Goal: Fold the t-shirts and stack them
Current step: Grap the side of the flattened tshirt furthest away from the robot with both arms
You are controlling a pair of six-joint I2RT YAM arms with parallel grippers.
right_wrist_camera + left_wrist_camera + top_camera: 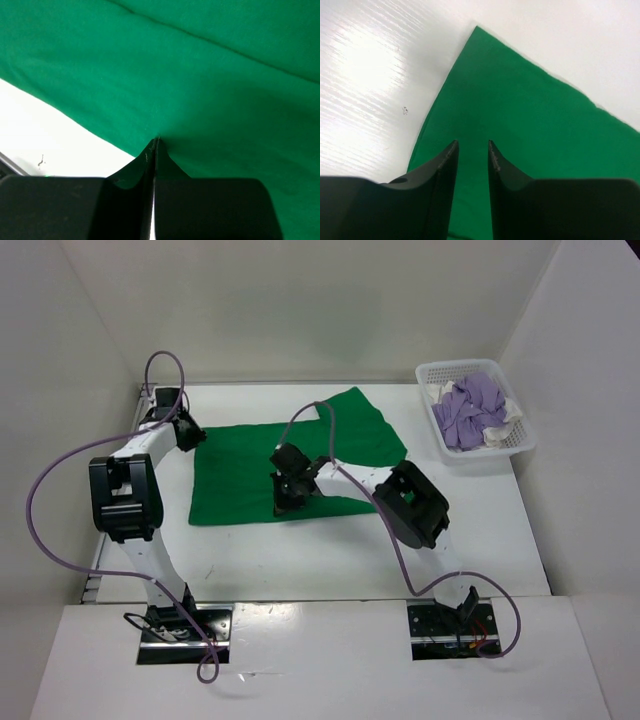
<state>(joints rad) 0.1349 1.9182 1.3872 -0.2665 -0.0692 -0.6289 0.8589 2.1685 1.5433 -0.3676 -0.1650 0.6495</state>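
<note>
You are working on a green t-shirt (250,460) that is lying folded lengthwise across the middle of the counter (300,560).
Your left tool (472,145) is hanging released, fingers apart, over the shirt's far-left corner. Your right tool (155,142) is sitting clenched, tips together, against the cloth by its near edge, and you cannot tell whether any fabric is caught between them. A white basket (520,445) is sitting at the far right, well apart from the shirt, holding purple and white garments (470,405).
</note>
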